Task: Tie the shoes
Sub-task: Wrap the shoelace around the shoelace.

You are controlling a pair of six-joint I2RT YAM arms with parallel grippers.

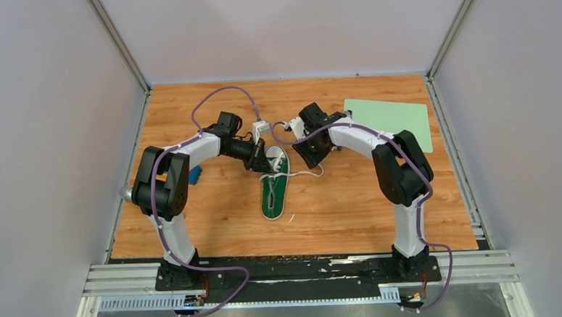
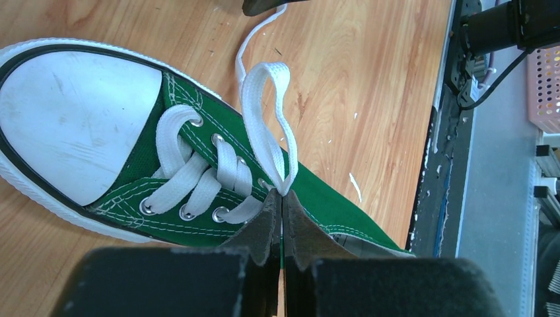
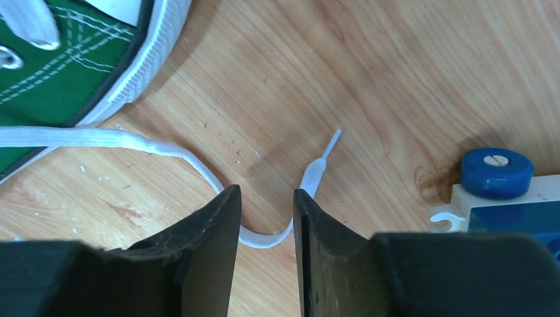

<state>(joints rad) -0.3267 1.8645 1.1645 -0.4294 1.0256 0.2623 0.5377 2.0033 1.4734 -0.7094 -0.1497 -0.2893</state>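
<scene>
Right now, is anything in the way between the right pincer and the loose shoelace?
No, nothing visible is. The right pincer is open, and the loose shoelace curves across the wooden table between its two fingers. The left pincer is shut on a lace loop.

A pale green mat (image 1: 392, 120) is laid at the far right corner of the wooden table (image 1: 339, 213). A blue-capped white block (image 3: 496, 173) is set on the table.

shoe (image 2: 330, 205): green canvas, matt; toe cap (image 2: 72, 119) white rubber, scuffed.
laces (image 2: 181, 183): flat white woven cloth.
table (image 3: 396, 79): smooth wood grain.
my left gripper (image 2: 282, 206): matt black, rough.
</scene>
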